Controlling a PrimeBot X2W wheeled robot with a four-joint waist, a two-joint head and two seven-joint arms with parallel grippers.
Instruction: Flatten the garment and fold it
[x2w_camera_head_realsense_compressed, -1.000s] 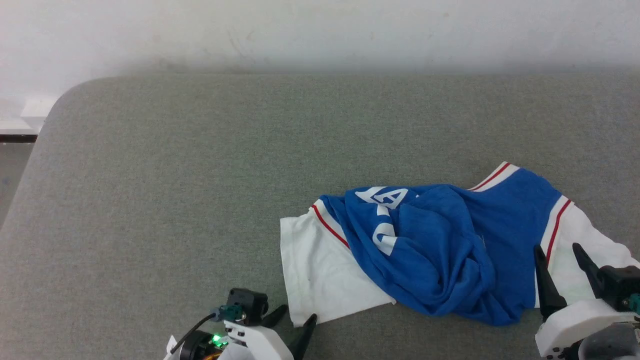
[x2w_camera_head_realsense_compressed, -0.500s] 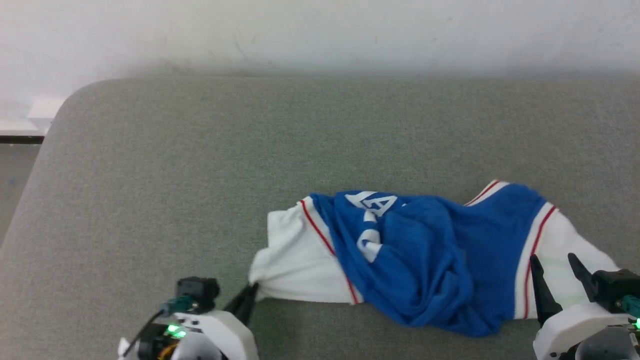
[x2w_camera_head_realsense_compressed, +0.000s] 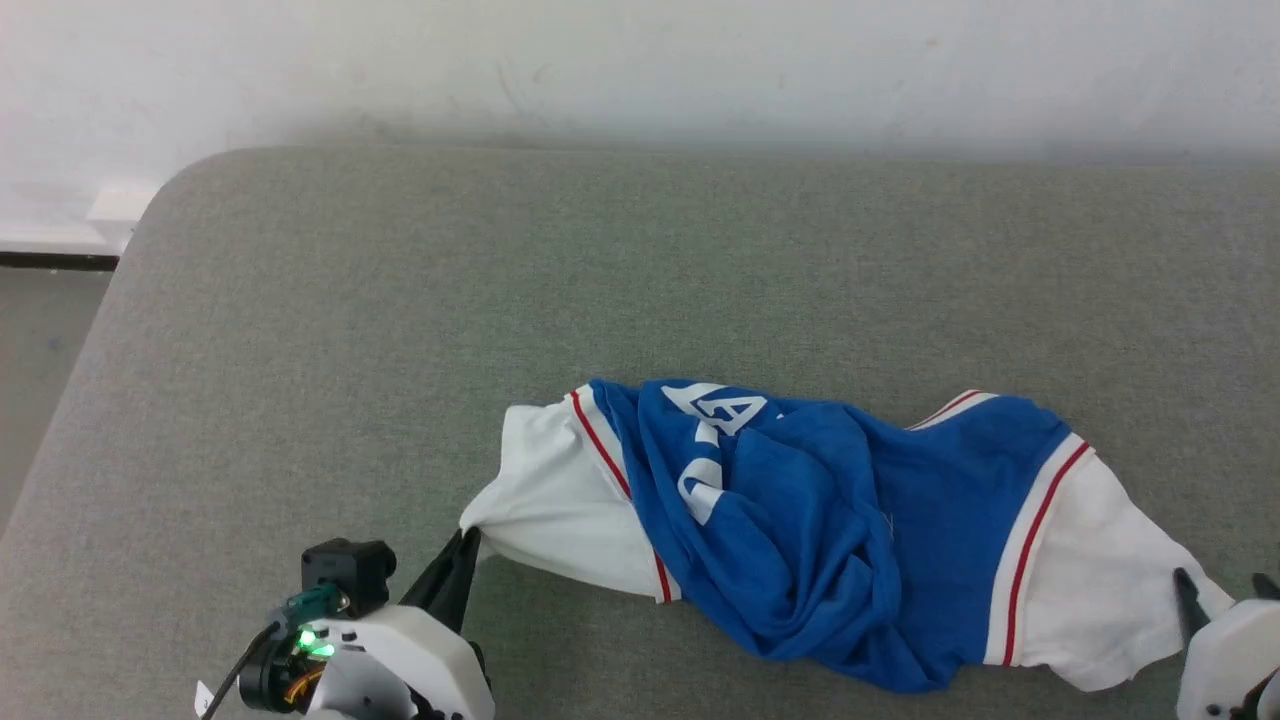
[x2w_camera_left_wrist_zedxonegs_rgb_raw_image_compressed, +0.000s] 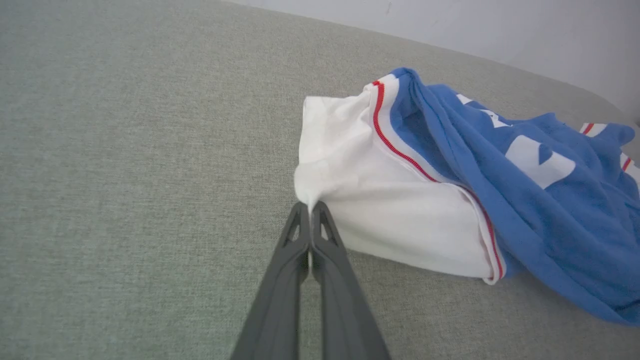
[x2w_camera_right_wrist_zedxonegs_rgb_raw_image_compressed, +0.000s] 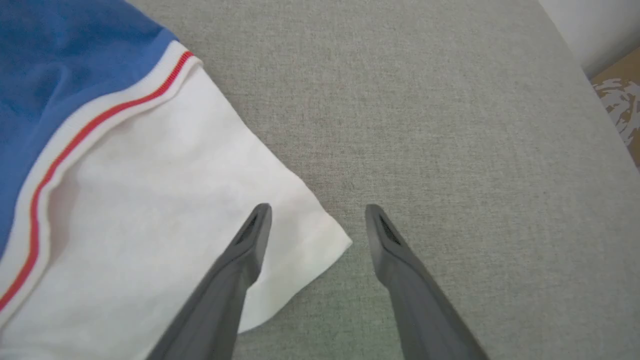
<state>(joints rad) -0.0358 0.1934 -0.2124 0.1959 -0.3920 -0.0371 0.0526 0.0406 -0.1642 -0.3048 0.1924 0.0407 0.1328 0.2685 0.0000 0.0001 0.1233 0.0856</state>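
Across grey desk (x2w_camera_head_realsense_compressed: 500, 300), garment (x2w_camera_head_realsense_compressed: 800, 520) lies bunched, long axis left-right; left claw (x2w_camera_left_wrist_zedxonegs_rgb_raw_image_compressed: 311, 206) pinches its left end, right claw (x2w_camera_right_wrist_zedxonegs_rgb_raw_image_compressed: 317, 210) spread astride right corner

I record the right hand (x2w_camera_head_realsense_compressed: 1221, 580) cut by the head view's edge at 4 o'clock, fingertips (x2w_camera_head_realsense_compressed: 1186, 598) alone clear of it. Folds in the garment (x2w_camera_head_realsense_compressed: 800, 540) bury most white lettering; unreadable. Right wrist view, 2 o'clock: a brown mottled patch (x2w_camera_right_wrist_zedxonegs_rgb_raw_image_compressed: 617, 95) beyond the surface (x2w_camera_right_wrist_zedxonegs_rgb_raw_image_compressed: 450, 125), cropped, unidentifiable.
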